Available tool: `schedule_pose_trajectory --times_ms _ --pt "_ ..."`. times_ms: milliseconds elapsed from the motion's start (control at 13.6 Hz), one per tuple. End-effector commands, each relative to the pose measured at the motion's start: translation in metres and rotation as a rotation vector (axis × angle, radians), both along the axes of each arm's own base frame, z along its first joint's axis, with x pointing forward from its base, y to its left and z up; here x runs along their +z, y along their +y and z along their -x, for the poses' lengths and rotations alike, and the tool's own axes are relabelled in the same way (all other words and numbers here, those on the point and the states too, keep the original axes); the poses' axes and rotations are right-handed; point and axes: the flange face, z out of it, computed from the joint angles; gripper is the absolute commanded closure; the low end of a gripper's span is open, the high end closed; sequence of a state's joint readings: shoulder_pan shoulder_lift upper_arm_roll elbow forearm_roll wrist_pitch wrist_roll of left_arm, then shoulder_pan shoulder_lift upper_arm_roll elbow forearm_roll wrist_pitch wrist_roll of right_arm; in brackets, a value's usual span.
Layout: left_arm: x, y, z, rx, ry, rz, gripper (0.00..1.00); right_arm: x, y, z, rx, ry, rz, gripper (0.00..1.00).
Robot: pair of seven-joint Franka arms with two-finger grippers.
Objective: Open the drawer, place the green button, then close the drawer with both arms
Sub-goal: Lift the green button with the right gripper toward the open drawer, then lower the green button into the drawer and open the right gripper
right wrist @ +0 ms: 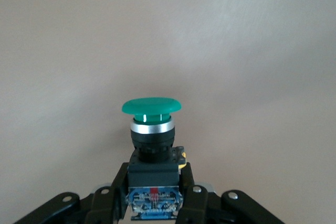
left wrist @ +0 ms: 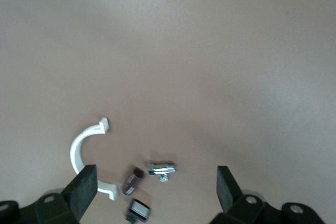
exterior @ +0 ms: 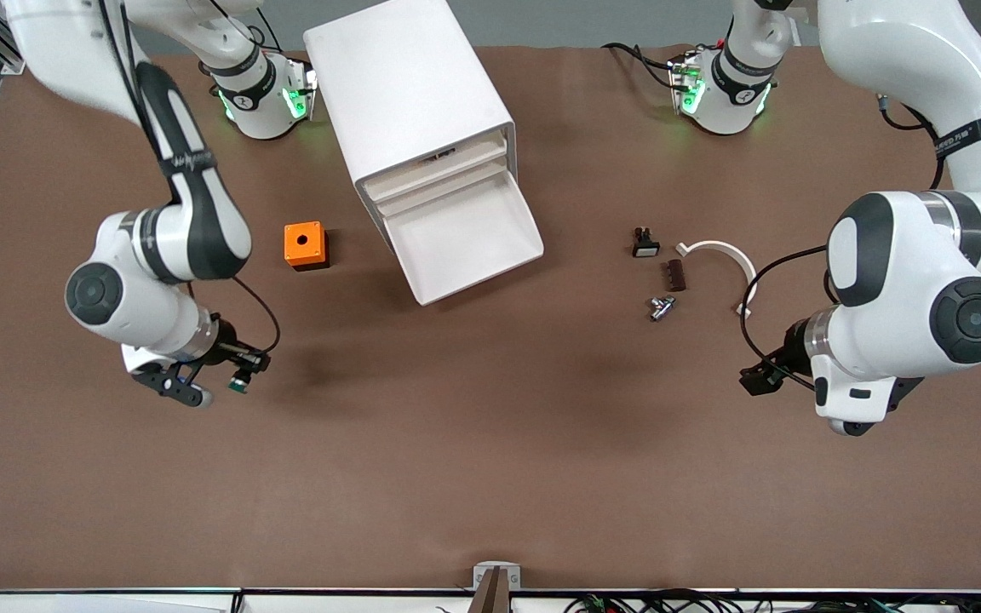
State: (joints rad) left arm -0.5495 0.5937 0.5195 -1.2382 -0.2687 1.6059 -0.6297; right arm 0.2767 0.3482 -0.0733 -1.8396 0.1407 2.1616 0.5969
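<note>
The button point(right wrist: 152, 129), with its round green cap and black-and-blue body, sticks out from my right gripper point(right wrist: 153, 182), which is shut on its body. In the front view the right gripper point(exterior: 235, 375) holds the button point(exterior: 239, 385) over bare table at the right arm's end. The lowest drawer point(exterior: 456, 247) of the white cabinet point(exterior: 405, 85) is pulled out and has nothing in it. My left gripper point(exterior: 759, 379) is open over the table at the left arm's end, its fingers point(left wrist: 84, 190) spread wide with nothing between them.
An orange box point(exterior: 305, 245) with a hole sits beside the cabinet. Toward the left arm's end lie a black piece with a white face point(exterior: 645, 244), a brown piece point(exterior: 676, 274), a metal fitting point(exterior: 661, 306) and a white curved clamp point(exterior: 725, 255).
</note>
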Motion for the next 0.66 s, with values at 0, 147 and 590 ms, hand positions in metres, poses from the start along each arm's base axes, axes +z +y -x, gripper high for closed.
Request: schedule_pose_trajectory --times_ms 0,147,590 --pt "0.014 0.008 0.006 -0.144 -0.005 -0.011 0.00 0.035 0.073 0.037 -0.116 0.020 -0.010 1.00" --pt "0.005 0.009 0.003 -0.214 -0.004 0.000 0.00 0.041 0.137 0.062 -0.188 0.020 -0.010 1.00" --pt "-0.027 -0.030 0.015 -0.330 0.038 0.061 0.00 0.036 0.268 0.138 -0.449 0.029 -0.023 1.00"
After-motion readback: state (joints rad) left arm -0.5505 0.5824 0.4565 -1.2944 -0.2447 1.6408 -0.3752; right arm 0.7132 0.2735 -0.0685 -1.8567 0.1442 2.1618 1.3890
